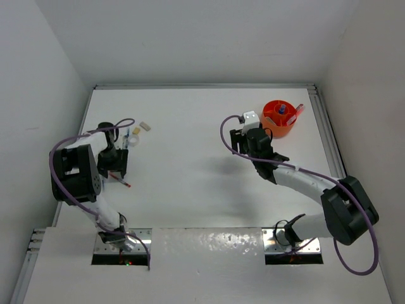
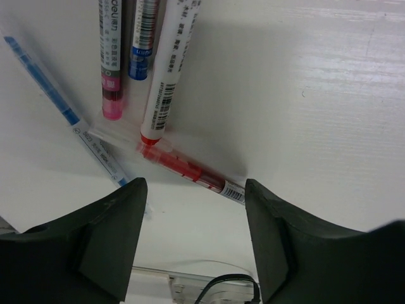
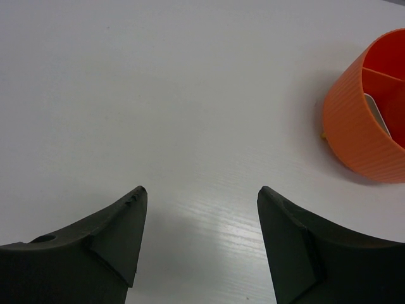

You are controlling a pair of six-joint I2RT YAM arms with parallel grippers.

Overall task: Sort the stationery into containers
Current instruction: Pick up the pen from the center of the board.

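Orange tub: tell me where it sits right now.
The orange tub stands far right on the table in the top view, near its back edge; in the right wrist view it lies ahead and right of the right pincer.

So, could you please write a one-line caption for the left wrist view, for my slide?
Open left tool framing a red pen among other pens on the white table.
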